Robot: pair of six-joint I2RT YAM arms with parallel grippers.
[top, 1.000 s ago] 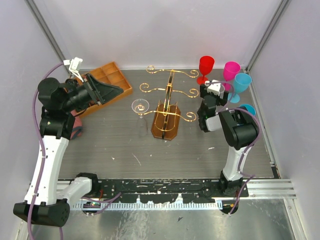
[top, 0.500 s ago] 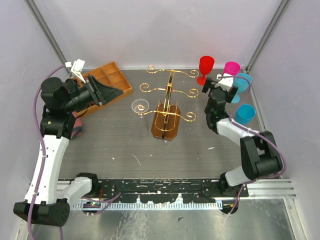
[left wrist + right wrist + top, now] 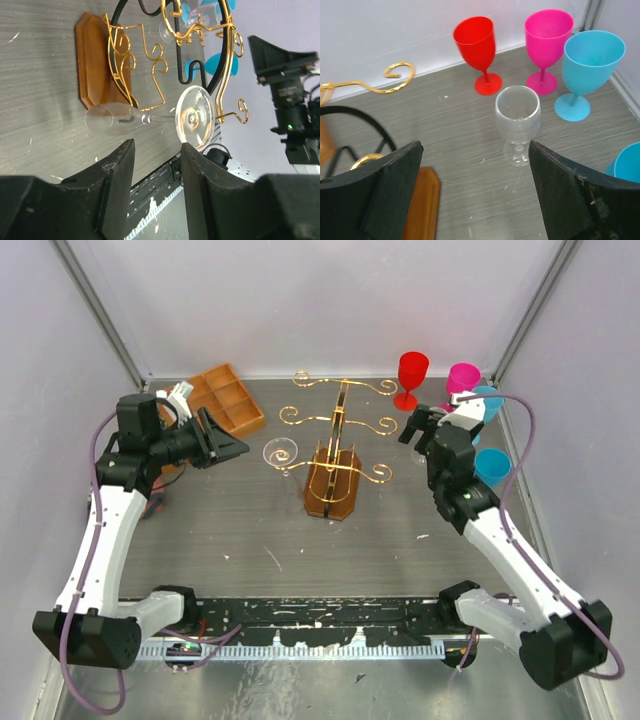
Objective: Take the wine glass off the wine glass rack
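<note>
The wine glass rack (image 3: 340, 440) is a gold wire stand on a brown base (image 3: 332, 492), mid-table. A clear wine glass (image 3: 281, 454) hangs bowl-down from its lower left arm; in the left wrist view its foot (image 3: 195, 120) rests in the gold scroll and its bowl (image 3: 107, 119) points away. My left gripper (image 3: 238, 448) sits just left of that glass, open, with nothing between its fingers (image 3: 120, 170). My right gripper (image 3: 425, 423) is open right of the rack. It faces a second clear glass (image 3: 517, 117) standing upright on the table.
Red (image 3: 412, 375), pink (image 3: 462, 380) and blue (image 3: 487, 405) goblets stand at the back right, with another blue one (image 3: 492, 467) nearer. An orange compartmented tray (image 3: 225, 395) lies at the back left, behind my left arm. Grey walls close in on three sides.
My left gripper has moved lower, closer to the hanging glass. The right arm has unfolded and stretched out, its gripper staying near the goblets with jaws slightly narrower.
</note>
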